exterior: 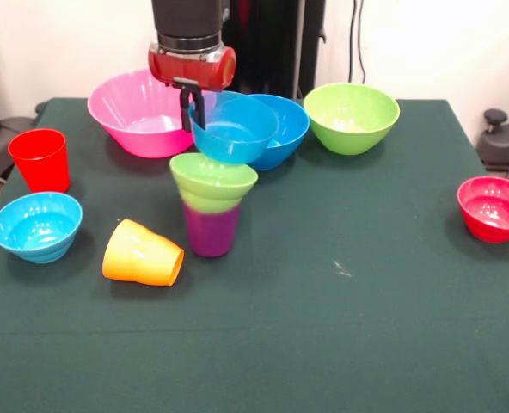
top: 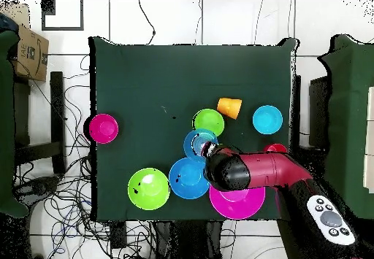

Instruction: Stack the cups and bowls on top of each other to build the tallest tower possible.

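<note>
Gripping the rim of a small blue bowl [exterior: 234,129], the gripper [exterior: 193,110] holds it clamped above a small green bowl [exterior: 213,181] seated on the purple cup [exterior: 211,229]. Lowering should be centred and level, since the orange cup [exterior: 142,254] lies toppled at eight o'clock

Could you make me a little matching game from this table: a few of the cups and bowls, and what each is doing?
Things:
1. orange cup
2. red cup
3. small green bowl
4. small blue bowl

States:
A. held up by the gripper
B. lying on its side
C. sitting on the purple cup
D. standing upright alone

Pairs: 1-B, 2-D, 3-C, 4-A
</note>
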You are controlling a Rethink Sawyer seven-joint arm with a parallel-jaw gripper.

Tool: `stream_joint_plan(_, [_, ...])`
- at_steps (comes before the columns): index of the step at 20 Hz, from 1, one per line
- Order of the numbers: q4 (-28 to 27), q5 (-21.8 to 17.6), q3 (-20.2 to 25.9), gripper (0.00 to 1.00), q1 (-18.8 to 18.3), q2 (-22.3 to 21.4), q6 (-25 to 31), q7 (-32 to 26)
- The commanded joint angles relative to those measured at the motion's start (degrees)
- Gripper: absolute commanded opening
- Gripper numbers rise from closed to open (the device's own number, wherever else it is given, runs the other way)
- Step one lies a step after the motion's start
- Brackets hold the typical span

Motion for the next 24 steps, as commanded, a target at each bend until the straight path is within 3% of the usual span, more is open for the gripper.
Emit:
stream_joint_plan(1, [-3.27, -5.16, 3.06, 0.00, 0.63, 2.00, -2.10, -6.39])
stream_joint_plan(7, [-3.64, -4.21, 4.21, 0.00, -0.15, 1.32, -0.54, -7.35])
stream_joint_plan(15, [-2.42, 0.41, 5.73, 0.00, 1.08, -4.03, 4.04, -6.18])
stream_joint_plan(24, [-3.73, 3.51, 7.65, 0.00, 1.47, -5.34, 7.94, -6.73])
